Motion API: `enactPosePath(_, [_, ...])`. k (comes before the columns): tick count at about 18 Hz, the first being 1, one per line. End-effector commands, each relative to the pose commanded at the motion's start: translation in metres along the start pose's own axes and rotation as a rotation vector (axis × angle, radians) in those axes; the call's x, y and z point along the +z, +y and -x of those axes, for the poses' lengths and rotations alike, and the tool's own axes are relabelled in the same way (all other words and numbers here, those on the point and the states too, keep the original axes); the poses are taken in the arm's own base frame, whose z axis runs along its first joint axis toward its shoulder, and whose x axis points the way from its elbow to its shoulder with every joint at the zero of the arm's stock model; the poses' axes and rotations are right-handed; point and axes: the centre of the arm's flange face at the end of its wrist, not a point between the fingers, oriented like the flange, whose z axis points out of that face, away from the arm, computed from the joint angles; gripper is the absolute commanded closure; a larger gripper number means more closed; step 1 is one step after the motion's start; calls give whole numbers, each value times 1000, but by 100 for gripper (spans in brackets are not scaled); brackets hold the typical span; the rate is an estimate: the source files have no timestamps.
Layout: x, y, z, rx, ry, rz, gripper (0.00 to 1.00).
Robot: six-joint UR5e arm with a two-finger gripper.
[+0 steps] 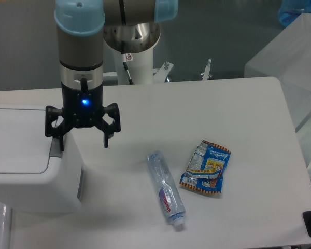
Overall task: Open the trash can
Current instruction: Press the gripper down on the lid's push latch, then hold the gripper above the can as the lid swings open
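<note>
You see only part of the large white boxy plastic trash can (pixel 28 176): the left edge of the picture cuts it off. Its grey rectangular push tab (pixel 54 149) is partly hidden behind one finger (pixel 58 136) of the black two-finger gripper (pixel 83 141). You cannot tell whether that finger touches the tab.

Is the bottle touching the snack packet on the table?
Apart. The camera view shows a plain strip of bare table between the bottle and the snack packet along their whole length.
</note>
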Motion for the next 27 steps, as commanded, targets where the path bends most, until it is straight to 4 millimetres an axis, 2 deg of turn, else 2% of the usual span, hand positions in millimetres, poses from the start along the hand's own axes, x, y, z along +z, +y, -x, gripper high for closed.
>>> enactPosePath(19, [3,2,0,-1,1,6,0])
enactPosePath(25, [-24,-11,1,18,-3,-59,0])
enactPosePath(26, [-28,-16,7,23,-12,-69,0])
enactPosePath(27, [-34,-22,25,29,-37,-84,0])
